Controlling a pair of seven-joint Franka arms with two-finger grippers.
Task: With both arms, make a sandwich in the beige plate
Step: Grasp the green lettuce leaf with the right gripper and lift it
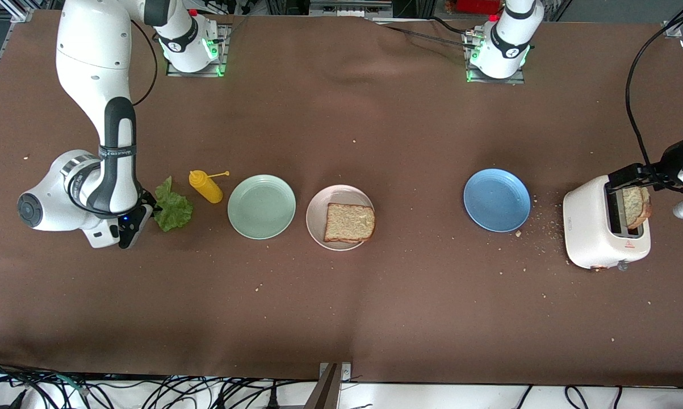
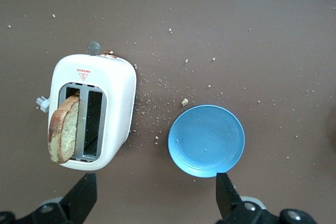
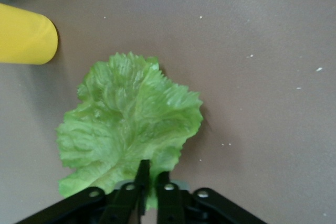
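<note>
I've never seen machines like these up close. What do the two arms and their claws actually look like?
Both arms are glossy white with rounded joints. The right arm has a black strip along its forearm and a black band with white lettering. Black cables trail from each. Green lights glow at their bases. The right claw and left claw are black, each with two slim fingers.

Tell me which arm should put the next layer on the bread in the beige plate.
Right. The right gripper is shut on the lettuce leaf, near the mustard bottle. The left gripper is open above the toaster, whose bread slice comes later.
</note>
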